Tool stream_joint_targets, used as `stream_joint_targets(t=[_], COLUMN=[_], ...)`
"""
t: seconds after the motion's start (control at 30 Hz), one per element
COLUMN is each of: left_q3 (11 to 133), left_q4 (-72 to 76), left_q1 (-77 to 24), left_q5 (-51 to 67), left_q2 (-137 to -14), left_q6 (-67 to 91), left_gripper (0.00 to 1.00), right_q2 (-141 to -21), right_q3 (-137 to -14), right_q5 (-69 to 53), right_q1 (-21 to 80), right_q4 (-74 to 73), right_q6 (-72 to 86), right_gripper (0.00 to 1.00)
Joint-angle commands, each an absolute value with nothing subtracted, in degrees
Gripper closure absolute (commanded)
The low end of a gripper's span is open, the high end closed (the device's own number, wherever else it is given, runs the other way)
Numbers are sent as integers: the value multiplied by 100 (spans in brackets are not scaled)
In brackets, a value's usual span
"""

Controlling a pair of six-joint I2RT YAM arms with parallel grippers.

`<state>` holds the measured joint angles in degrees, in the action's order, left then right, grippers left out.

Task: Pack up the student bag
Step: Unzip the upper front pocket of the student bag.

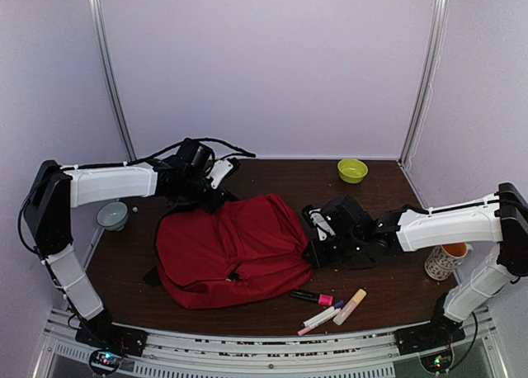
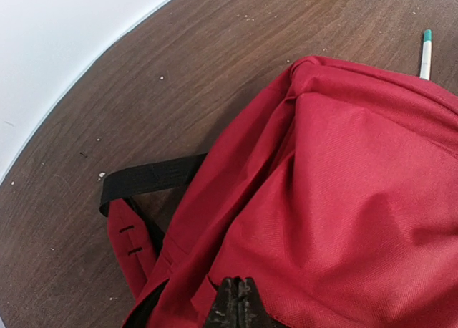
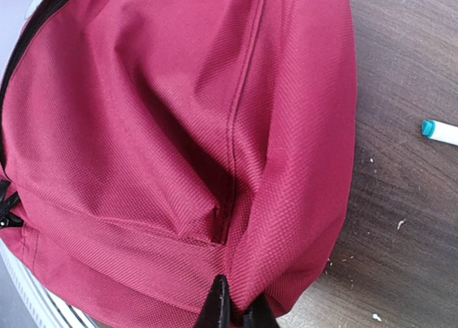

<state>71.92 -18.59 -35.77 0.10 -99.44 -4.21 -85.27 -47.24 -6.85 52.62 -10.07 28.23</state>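
From above, the student bag (image 1: 231, 250) lies flat in the middle of the table (image 1: 388, 200), its long axis running roughly left to right between the two arms. The left gripper (image 1: 216, 200) sits at its far edge and the right gripper (image 1: 316, 248) at its right-hand end, both touching cloth, so neither arm is really the nearer. A few markers (image 1: 312, 296) lie loose just in front of the bag, closer to the right arm. In the left wrist view the fingers (image 2: 227, 310) are pressed together right on the red fabric and look to be nipping a fold, with a black strap (image 2: 150, 176) trailing off beside them. In the right wrist view the fingers (image 3: 218, 306) are closed on a pinch of the bag's edge, a seam running straight away from them, and the zipper (image 3: 14, 70) lies well off along the far left side. I'd guess reaching that zipper is what the next move turns on.
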Motion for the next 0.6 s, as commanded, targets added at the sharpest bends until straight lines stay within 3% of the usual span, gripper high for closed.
stream_joint_targets(t=[0.0, 0.1, 0.2, 0.27, 0.4, 0.57], left_q3=[7261, 7220, 7294, 7371, 7540, 7638], left_q4=[-1705, -1761, -1973, -2200, -2783, -3288], left_q1=[-3527, -3566, -3721, -3910, -4296, -4712], left_q5=[281, 252, 21, -224, -917, -1176], left_q2=[-9800, -9688, -9517, -9404, -9274, -9240], left_q6=[-158, -53, -2, 42, 581, 1367], left_gripper=[99, 84, 48, 37, 34, 39], right_q2=[-8422, -8371, -8268, -8161, -7927, -7694], right_q3=[-4846, -4999, -5184, -5293, -5495, -5508], right_q5=[-676, -702, -678, -617, -436, -128], right_q1=[5240, 5242, 5245, 5241, 5244, 5240], right_q4=[-1222, -1312, -1502, -1632, -1911, -2102], right_q6=[2687, 2643, 2560, 2503, 2382, 2340], right_gripper=[87, 74, 61, 52, 33, 25])
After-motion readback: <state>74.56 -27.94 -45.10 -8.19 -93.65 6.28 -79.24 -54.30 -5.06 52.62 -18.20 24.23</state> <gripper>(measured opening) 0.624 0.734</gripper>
